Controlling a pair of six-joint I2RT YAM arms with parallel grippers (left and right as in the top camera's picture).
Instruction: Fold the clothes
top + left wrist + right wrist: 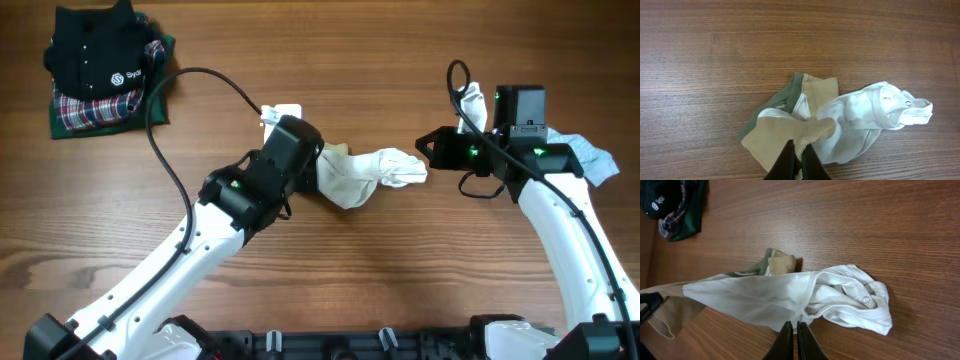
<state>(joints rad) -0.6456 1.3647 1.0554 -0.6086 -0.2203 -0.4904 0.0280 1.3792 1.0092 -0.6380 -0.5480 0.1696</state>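
Left gripper [799,149]: jaws pinched shut on the tan ribbed cuff [815,130] at the near edge of the baby bodysuit [865,117].
Right gripper [792,326]: fingers pressed together at the bodysuit's near white hem; cannot tell whether cloth is caught.
Bodysuit place: mid-table, between both grippers.
Bodysuit make: soft white knit, crumpled, with a metal snap [908,103], tan panel and green trim [782,99].
Table [740,50]: wood grain.

left jaws: pinched on tan cloth | garment: stretched leftward | folded pile [675,205]: top-left corner
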